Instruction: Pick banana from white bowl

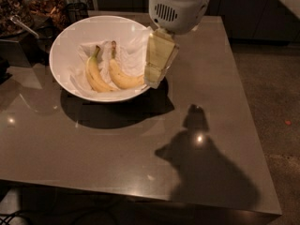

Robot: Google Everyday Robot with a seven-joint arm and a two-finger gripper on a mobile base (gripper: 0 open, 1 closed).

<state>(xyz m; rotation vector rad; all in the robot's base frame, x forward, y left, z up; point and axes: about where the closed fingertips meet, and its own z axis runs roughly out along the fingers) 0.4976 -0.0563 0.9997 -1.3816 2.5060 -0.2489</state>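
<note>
The white bowl (65, 41), lined with crumpled white paper, stands at the table's back left. Two yellow bananas lie side by side in it. The banana (123, 78) with the brown dried stem is the right one, its stem pointing to the back. The left banana (93, 74) has a green stem. My gripper (153, 78) hangs from the white arm head (178, 6) over the bowl's right rim, its tip right beside the brown-stemmed banana's near end. That end is hidden behind the gripper.
Trays and jars of snacks (44, 6) and a dark cup (76, 11) crowd the back left behind the bowl. The grey table (140, 144) ends at the right (255, 125) and front edges, with floor beyond. The arm's shadow lies front right.
</note>
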